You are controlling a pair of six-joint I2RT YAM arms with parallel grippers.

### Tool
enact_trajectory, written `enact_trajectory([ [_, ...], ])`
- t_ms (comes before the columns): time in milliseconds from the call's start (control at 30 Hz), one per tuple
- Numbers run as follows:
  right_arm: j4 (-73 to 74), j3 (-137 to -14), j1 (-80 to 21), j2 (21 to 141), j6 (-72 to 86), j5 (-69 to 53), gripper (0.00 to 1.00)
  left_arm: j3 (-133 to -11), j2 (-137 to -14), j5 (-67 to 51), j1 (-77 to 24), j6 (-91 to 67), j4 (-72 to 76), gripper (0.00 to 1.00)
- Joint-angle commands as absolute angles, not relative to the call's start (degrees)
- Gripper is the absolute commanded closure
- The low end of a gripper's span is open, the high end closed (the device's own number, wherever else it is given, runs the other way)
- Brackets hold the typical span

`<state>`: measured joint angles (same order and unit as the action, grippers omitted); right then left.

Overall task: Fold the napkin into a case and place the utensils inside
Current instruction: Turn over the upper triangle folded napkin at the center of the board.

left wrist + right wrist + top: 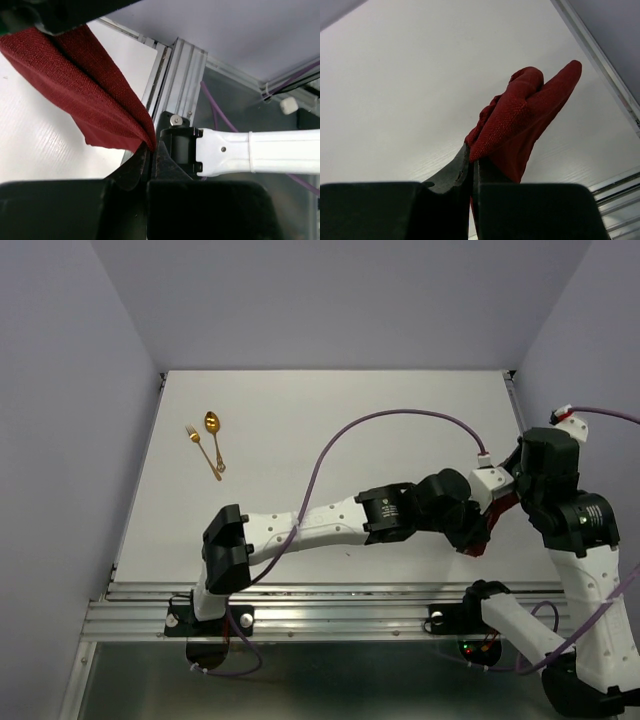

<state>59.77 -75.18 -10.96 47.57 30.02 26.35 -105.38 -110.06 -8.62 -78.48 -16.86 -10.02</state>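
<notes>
Left hand [151, 150]: fingers closed together, pinching a corner of the dark red woven cloth napkin [75, 85] right at their tips.
Right hand [471, 161]: fingers likewise closed, clamped on a bunched fold of the same napkin, which bulges out just past the tips.
Napkin, position: at the near right of the white flat surface [330, 430], gripped by both hands at once. In the overhead view only slivers of red show among the two wrists.
Napkin, lie: in the left wrist view it runs as a creased, doubled band from the fingertips up to the dark body at the top of the picture, with a loose lower edge hanging beneath. Whether any part touches the surface cannot be told.
Napkin, relative to the edge: the pinched corner is held well above the surface, in from the aluminium rail [175, 75] along the near edge, with a white arm link [260, 150] close behind it.
Arms: the left arm reaches across from its base to the right side, meeting the right arm there.
Utensils: a small gold metal spoon [211, 422] and a small gold metal fork [203, 453] lie side by side at the far left of the surface, well apart from the napkin and both hands.
</notes>
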Motion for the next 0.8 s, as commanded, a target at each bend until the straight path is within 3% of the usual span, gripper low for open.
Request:
enact_trajectory([
  [0, 53.4, -76.9, -10.6, 51.9, 26.6, 25.6, 0.99, -98.3, -106.1, -18.7, -77.1, -19.8, -2.9, 1.00],
  [267, 40.4, -75.5, -10.6, 70.8, 25.0, 12.1, 0.99, -77.1, -98.4, -26.7, -64.9, -23.7, 11.5, 1.00],
  [433, 32.0, -77.8, -11.2, 82.0, 27.2, 6.3, 0.99, -71.9, -97.1, -28.3, -57.8, -21.9, 11.6, 1.00],
  [767, 26.0, -82.7, -12.2, 95.3, 30.9, 1.3, 0.99, -67.9, -98.2, -30.1, -54.1, -21.8, 13.4, 1.00],
])
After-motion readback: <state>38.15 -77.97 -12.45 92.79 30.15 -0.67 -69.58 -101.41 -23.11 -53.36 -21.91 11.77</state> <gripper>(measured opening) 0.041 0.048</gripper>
